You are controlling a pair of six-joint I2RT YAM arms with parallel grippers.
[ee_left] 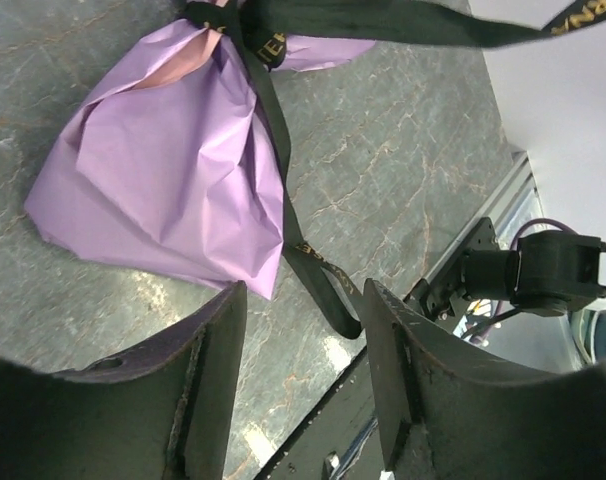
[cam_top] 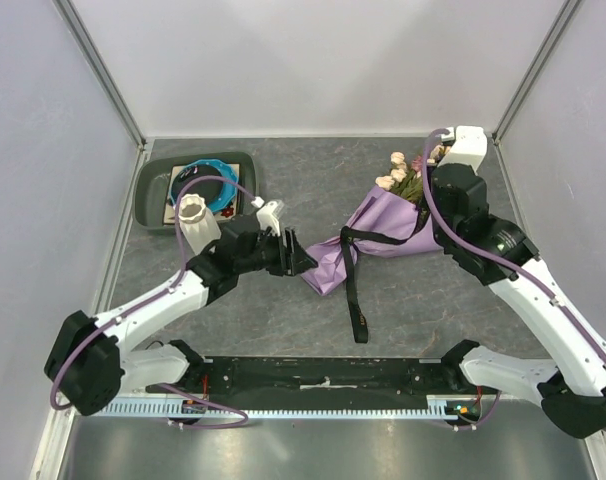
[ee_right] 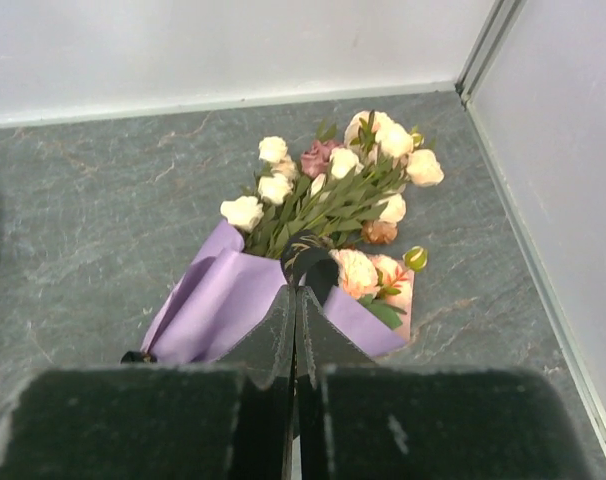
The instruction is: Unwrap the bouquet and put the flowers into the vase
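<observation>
The bouquet (cam_top: 383, 215) lies on its side on the table, still wrapped in lilac paper (ee_left: 173, 170), flowers (ee_right: 333, 180) pointing to the far right corner. Its black ribbon (cam_top: 355, 290) trails toward the near edge. My right gripper (ee_right: 296, 290) is shut on a loop of that ribbon (ee_right: 318, 255) near the blooms, and it hangs over the bouquet's top (cam_top: 423, 203). My left gripper (ee_left: 303, 290) stands open just short of the wrap's bottom end (cam_top: 301, 258), with nothing between its fingers. The white ribbed vase (cam_top: 196, 220) stands upright just behind the left arm.
A dark grey tray (cam_top: 153, 190) holding a blue ring (cam_top: 211, 170) sits at the back left, right behind the vase. Walls close in the table on three sides. The arms' base rail (cam_top: 323, 375) runs along the near edge.
</observation>
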